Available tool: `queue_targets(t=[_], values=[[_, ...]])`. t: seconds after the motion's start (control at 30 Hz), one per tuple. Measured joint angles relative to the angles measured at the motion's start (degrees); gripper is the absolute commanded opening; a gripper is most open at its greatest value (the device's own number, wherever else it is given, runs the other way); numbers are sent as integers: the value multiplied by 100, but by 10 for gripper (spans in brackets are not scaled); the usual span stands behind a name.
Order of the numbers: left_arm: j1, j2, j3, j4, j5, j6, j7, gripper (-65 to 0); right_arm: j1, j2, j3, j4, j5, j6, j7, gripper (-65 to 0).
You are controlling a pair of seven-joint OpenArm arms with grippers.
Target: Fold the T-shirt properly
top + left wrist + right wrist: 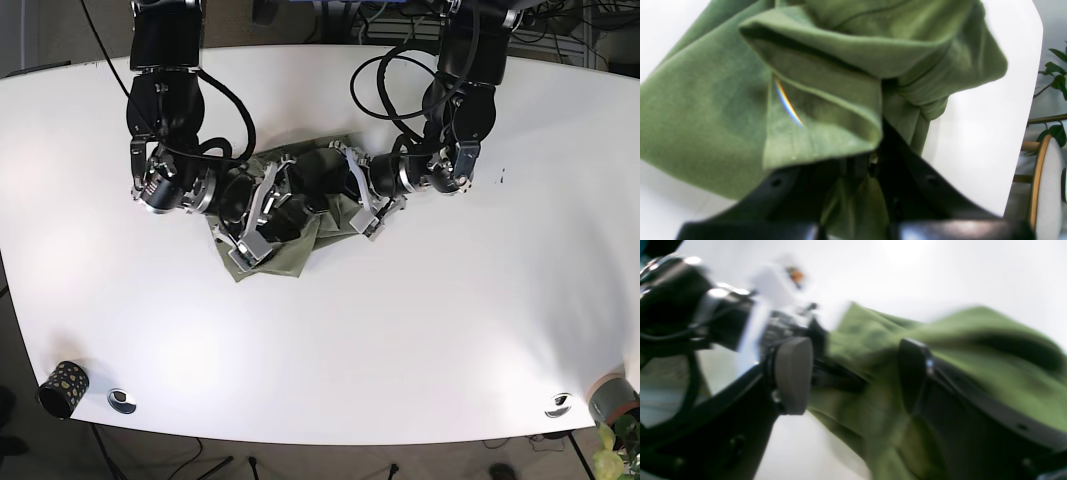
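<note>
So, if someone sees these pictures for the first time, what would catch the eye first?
First the green T-shirt, bunched in a crumpled heap near the middle of the white table, with both black arms reaching into it. The left hand is pinching a thin bit of the fabric, and the right hand sits open with cloth between its fingers. A small dark spotted cup stands alone at the table's near corner.

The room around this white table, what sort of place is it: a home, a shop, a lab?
Probably a lab or office workspace, not a home. A large white table carries two black robot arms working on a green T-shirt, cables trail off behind them, and a potted plant stands beside a chair at the table's edge.
</note>
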Motion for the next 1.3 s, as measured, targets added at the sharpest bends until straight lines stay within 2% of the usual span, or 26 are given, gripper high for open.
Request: queue_targets(t=[0.07,0.33,0.5,0.63,0.8,0.9,1.03,1.17,1.3], values=[[15,13,-85,31,-39,-9,39,-639,-33,-2,61,96,17,0,-4,-239],[192,-72,-787,658,-514,46,389,-639,-184,83,931,485,-11,-24,15,-239],[232,-157,-1014,1270,-839,81,323,-640,-210,177,911,101,2,-4,15,-239],[260,-472,-1010,1504,-981,59,341,-642,-313,232,927,-306,-4,0,17,-239],[433,-981,-1080,1591,-1235,61,426,-643,-343,321,693,-811,-11,0,17,-239],[531,-1154,-1392,1665,-1412,61,409,-642,-356,339,584,-944,-28,-4,20,-241],[645,-1399,-1733,1766,-1622,63,409,-642,-393,374,153,-938,-22,-4,59,-241],[730,-1556,-1799,1768,-1690,63,402,-642,-511,313,-450,-586,-7,-15,52,-241],[870,-1648,-1825,1770,-1687,61,411,-642,-544,57,-824,-308,-7,-17,31,-241]])
